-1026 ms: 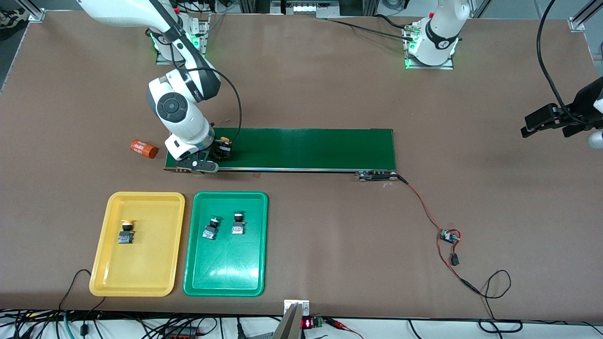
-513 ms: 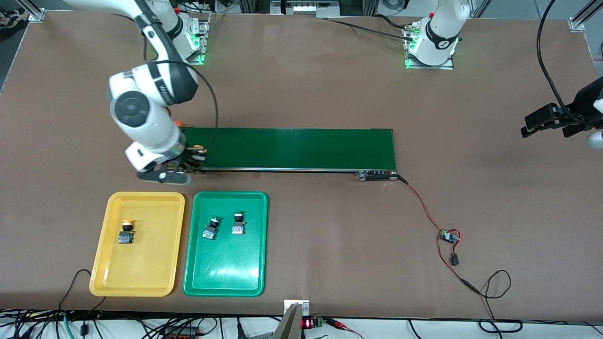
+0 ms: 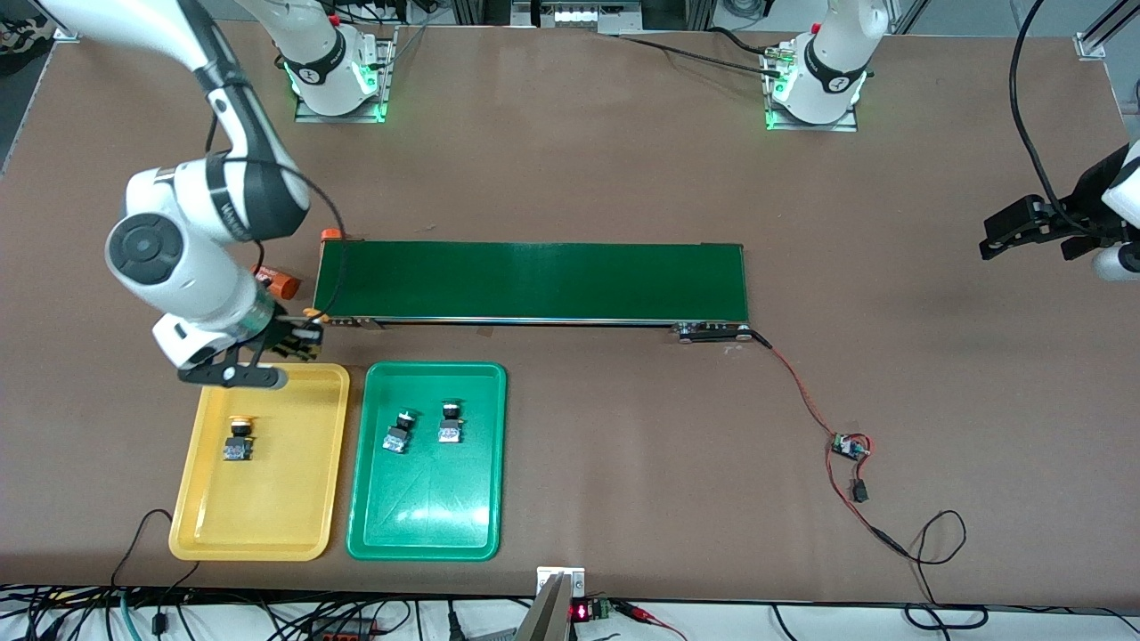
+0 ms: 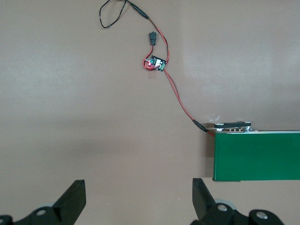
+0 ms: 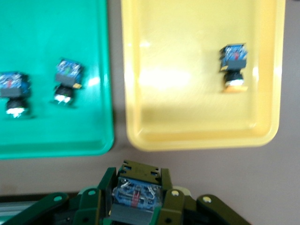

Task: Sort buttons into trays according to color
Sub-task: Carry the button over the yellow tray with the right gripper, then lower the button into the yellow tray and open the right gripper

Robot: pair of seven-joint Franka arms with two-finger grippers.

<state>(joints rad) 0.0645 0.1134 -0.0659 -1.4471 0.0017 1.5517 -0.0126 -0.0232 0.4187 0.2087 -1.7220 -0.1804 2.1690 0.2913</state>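
Observation:
My right gripper (image 3: 289,339) is shut on a yellow-orange capped button (image 3: 304,329) and holds it over the bare table at the yellow tray's (image 3: 267,525) edge nearest the conveyor. In the right wrist view the held button's blue body (image 5: 138,193) sits between the fingers. One yellow-capped button (image 3: 239,440) lies in the yellow tray and also shows in the right wrist view (image 5: 233,65). Two green-capped buttons (image 3: 398,432) (image 3: 451,423) lie in the green tray (image 3: 427,525). My left gripper (image 3: 1033,229) waits open and empty in the air at the left arm's end of the table.
The long dark-green conveyor belt (image 3: 534,281) lies across the middle of the table. An orange cylinder (image 3: 280,284) lies beside the belt's end by the right arm. A red-black wire runs from the belt to a small circuit board (image 3: 849,447).
My right gripper has carried the yellow-capped button off the conveyor's end to the yellow tray's edge. The left arm has barely moved.

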